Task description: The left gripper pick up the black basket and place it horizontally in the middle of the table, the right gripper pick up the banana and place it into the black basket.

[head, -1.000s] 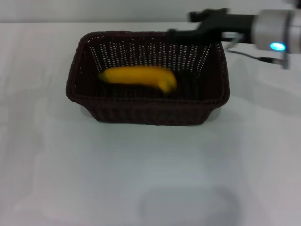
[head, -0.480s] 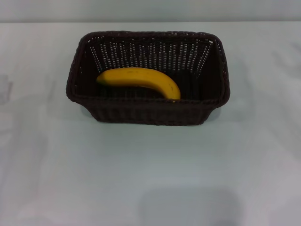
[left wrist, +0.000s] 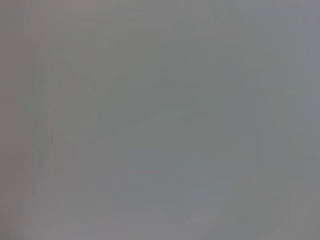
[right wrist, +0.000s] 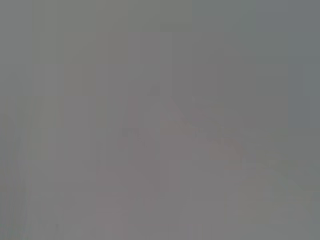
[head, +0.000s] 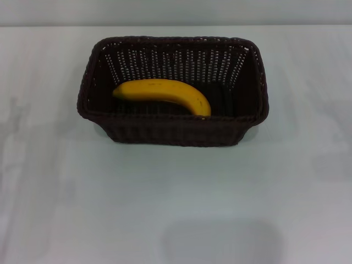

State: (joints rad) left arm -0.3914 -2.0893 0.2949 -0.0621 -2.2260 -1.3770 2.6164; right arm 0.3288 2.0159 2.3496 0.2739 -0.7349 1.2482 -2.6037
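Observation:
The black basket (head: 173,129) stands lengthwise across the middle of the white table (head: 176,198) in the head view. The yellow banana (head: 162,94) lies inside it on the bottom, curved, with one end near the basket's front wall. Neither the left gripper nor the right gripper shows in the head view. Both wrist views show only a plain grey surface with no fingers and no object.
A faint rounded shadow (head: 220,242) lies on the table near the front edge. The table's far edge (head: 176,26) runs just behind the basket.
One second ago the right arm with its blue light reached over the basket's far right corner and the banana was blurred in motion. The arm has since left the view and the banana lies still.

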